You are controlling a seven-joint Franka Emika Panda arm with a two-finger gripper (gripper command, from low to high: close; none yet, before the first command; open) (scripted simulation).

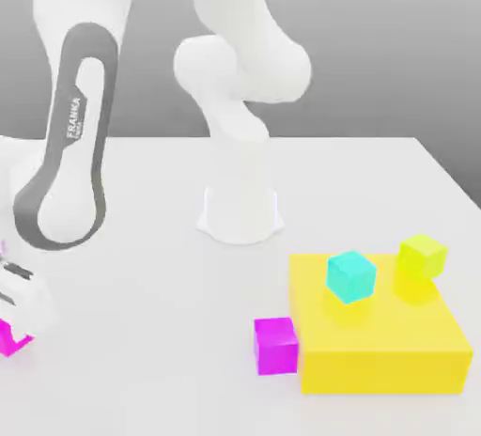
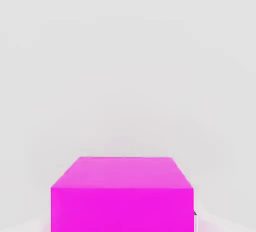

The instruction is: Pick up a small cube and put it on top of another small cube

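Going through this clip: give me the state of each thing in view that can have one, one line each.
tool: shut on the magenta cube at the exterior view's left edge
magenta cube in the tool: gripped, at table level
second magenta cube: free, on the table against the yellow block
yellow block: flat on the table
cyan cube: on the block
yellow cube: on the block

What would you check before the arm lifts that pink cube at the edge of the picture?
1. Gripper shut on the magenta cube: ok.
2. Cube fully off the table: cannot tell.
3. Second magenta cube free on the table, beside the yellow block: ok.
4. Cyan cube and yellow-green cube on the block, away from the gripper: ok.
5. Open table between gripper and second cube: ok.
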